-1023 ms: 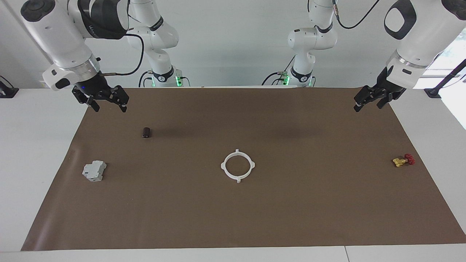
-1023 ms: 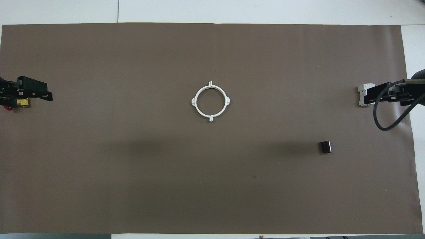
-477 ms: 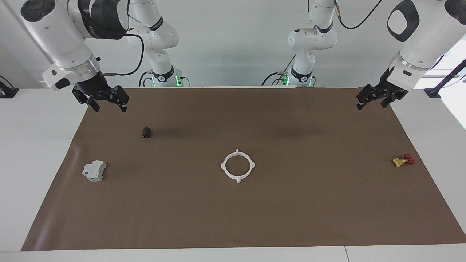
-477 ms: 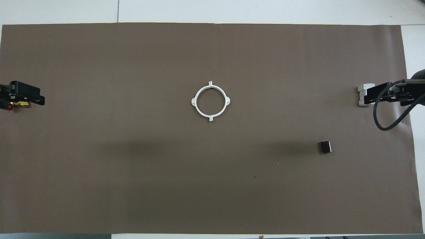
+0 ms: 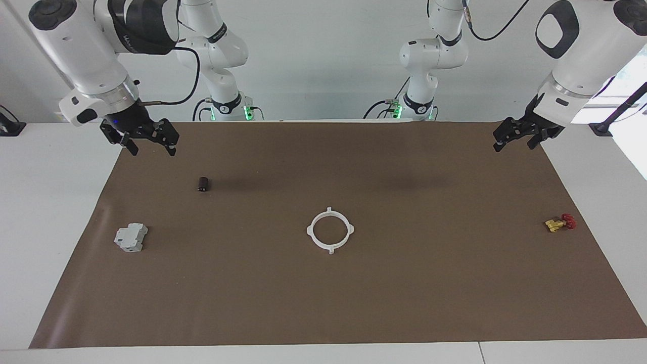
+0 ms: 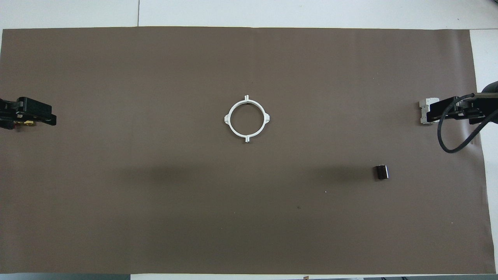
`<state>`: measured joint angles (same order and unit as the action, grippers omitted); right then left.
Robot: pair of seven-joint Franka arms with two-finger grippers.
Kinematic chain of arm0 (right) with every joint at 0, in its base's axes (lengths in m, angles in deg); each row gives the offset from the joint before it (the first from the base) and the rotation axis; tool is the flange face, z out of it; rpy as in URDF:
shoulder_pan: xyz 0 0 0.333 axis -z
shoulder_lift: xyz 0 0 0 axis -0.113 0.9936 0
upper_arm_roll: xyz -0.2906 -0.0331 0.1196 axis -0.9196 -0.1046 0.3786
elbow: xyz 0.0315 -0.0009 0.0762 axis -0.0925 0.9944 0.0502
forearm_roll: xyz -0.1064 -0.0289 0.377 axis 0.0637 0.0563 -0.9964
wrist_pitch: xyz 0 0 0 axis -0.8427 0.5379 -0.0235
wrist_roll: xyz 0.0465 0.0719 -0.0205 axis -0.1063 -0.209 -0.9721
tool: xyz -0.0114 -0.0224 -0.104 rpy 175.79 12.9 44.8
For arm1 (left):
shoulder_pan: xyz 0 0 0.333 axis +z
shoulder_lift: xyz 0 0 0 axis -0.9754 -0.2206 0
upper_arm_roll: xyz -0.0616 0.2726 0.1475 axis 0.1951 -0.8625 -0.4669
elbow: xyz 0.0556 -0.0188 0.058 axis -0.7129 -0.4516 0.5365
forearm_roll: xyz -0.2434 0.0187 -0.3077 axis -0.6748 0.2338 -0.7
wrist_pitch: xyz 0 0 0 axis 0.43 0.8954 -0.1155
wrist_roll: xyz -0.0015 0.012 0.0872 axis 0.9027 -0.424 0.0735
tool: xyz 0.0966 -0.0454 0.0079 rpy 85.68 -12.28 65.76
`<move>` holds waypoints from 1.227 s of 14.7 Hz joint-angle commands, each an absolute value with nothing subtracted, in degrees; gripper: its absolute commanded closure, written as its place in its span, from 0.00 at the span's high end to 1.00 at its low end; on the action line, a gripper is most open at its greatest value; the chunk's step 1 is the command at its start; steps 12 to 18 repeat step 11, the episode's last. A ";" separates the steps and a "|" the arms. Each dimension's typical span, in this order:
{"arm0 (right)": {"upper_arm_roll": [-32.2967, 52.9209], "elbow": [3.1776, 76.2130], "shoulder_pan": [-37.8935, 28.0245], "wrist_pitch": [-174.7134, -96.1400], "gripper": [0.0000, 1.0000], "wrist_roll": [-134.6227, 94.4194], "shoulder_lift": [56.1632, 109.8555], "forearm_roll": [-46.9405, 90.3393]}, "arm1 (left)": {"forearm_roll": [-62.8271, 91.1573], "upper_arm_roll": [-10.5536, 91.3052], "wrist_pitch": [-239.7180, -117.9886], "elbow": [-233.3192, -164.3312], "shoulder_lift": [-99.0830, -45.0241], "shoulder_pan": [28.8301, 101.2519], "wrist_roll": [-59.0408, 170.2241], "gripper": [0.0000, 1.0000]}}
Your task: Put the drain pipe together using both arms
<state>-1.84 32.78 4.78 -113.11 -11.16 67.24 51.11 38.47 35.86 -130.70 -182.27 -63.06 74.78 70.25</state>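
Drain pipe (image 5: 330,230) is your landmark: you see it as one closed white ring with four outer tabs, lying flat on the brown mat (image 5: 384,303) near the mat's middle. Nothing touches it, and both grippers are well apart from it.

Look toward the right arm's end of the table from the ring and you find the right gripper (image 5: 150,148) raised over the mat's end, about level with the ring. Its fingers stand wide apart and hold nothing. In the overhead view this gripper (image 6: 430,115) covers part of the grey boxy block (image 6: 424,111), but the facing view shows the block (image 5: 131,237) lying on the mat well below the gripper and untouched.

Toward the left arm's end from the ring, the left gripper (image 5: 513,141) hangs over the mat's end, about level with the ring, jaws spread wide and empty.

Between the ring and the right gripper, nearer to the robots than the ring, you have a small dark cylinder (image 5: 203,184) on the mat. A small yellow and red part (image 5: 560,223) lies about level with the ring at the left arm's end, apart from everything else.
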 commanded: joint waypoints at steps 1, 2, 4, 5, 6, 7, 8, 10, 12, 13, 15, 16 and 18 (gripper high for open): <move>-1.46 33.06 5.61 -113.81 1.00 -12.46 66.79 50.62 | 41.14 36.12 -129.07 -182.44 -62.34 73.83 70.77 1.00; -1.46 33.06 5.52 -113.81 1.00 -12.45 66.79 50.62 | 41.15 36.29 -129.32 -182.44 -62.26 73.83 70.95 1.00; -1.46 33.06 5.61 -113.81 1.00 -12.45 66.79 50.62 | 41.06 36.29 -129.68 -182.53 -62.17 74.01 70.95 1.00; -1.46 33.06 5.52 -113.81 1.00 -12.45 66.79 50.62 | 41.06 36.29 -129.77 -182.53 -62.17 74.01 70.60 1.00; -1.46 33.06 5.61 -113.81 1.00 -12.45 66.79 50.62 | 41.06 36.29 -129.77 -182.53 -62.17 74.01 70.60 1.00; -1.46 33.06 5.52 -113.81 1.00 -12.45 66.79 50.62 | 41.06 36.29 -129.77 -182.53 -62.17 74.09 70.60 1.00; -1.46 33.06 5.52 -113.81 1.00 -12.45 66.79 50.62 | 41.06 36.29 -129.77 -182.53 -62.17 74.27 70.60 1.00; -1.46 33.06 5.61 -113.81 1.00 -12.45 66.79 50.62 | 41.06 36.29 -129.85 -182.53 -62.17 74.62 70.51 1.00; -1.46 33.06 5.61 -113.81 1.00 -12.45 66.79 50.62 | 41.06 36.21 -129.77 -182.53 -62.17 74.71 70.51 1.00; -1.46 33.06 5.61 -113.81 1.00 -12.45 66.79 50.62 | 41.06 36.21 -129.77 -182.53 -62.17 74.71 70.51 1.00; -1.46 33.06 5.61 -113.81 1.00 -12.45 66.79 50.62 | 41.06 36.21 -129.77 -182.53 -62.17 74.71 70.51 1.00; -1.46 33.06 5.61 -113.81 1.00 -12.45 66.79 50.62 | 41.06 36.21 -129.77 -182.53 -62.17 74.71 70.51 1.00; -1.46 33.06 5.61 -113.81 1.00 -12.45 66.79 50.62 | 41.06 36.21 -129.77 -182.53 -62.17 74.71 70.51 1.00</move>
